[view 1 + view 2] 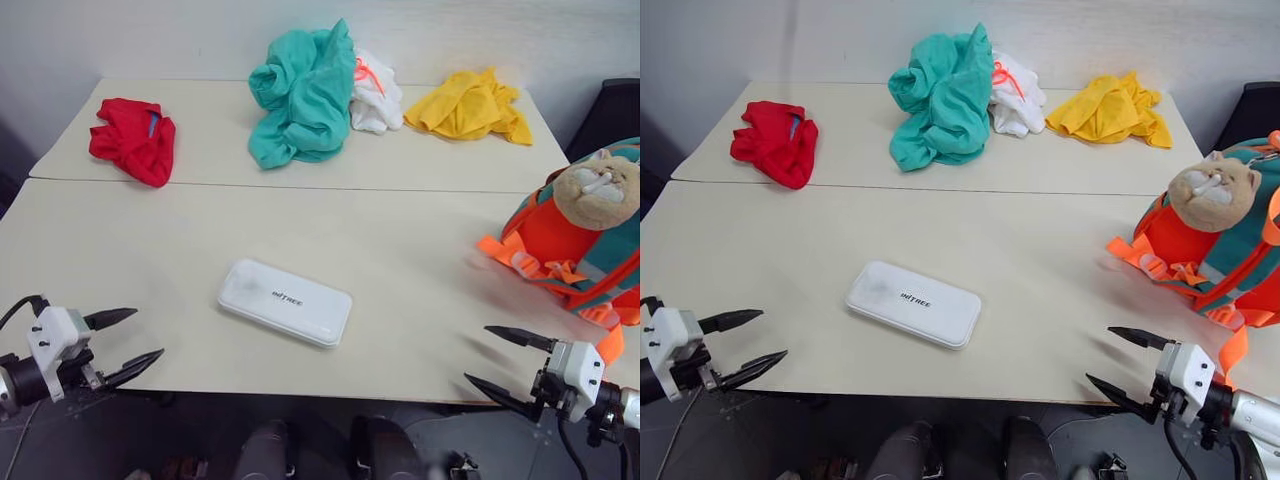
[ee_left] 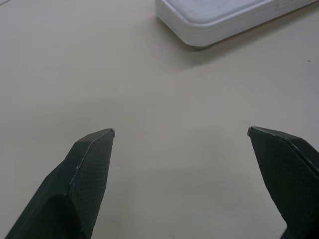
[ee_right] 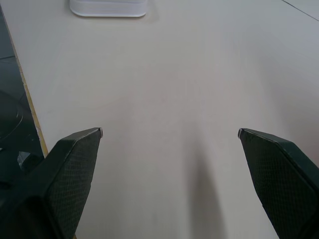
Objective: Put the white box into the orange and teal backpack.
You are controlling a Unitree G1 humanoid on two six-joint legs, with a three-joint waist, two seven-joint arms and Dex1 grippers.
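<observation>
The white box (image 1: pixel 285 302) lies flat on the beige table (image 1: pixel 400 250) near its front edge, dark lettering on top; its end also shows as the white box (image 2: pixel 224 17) and the white box (image 3: pixel 107 7). The orange and teal backpack (image 1: pixel 575 240) with a beige plush cat face stands at the table's right edge. My left gripper (image 1: pixel 135 340) hangs open at the front left corner, left of the box, nothing between its fingers. My right gripper (image 1: pixel 490 358) hovers open at the front right, just below the backpack, empty.
Along the far side of the table lie a red cloth (image 1: pixel 133 140), a teal cloth heap (image 1: pixel 303 98), a white cloth with orange cord (image 1: pixel 375 95) and a yellow cloth (image 1: pixel 468 106). A seam (image 1: pixel 300 187) runs between the two tabletops.
</observation>
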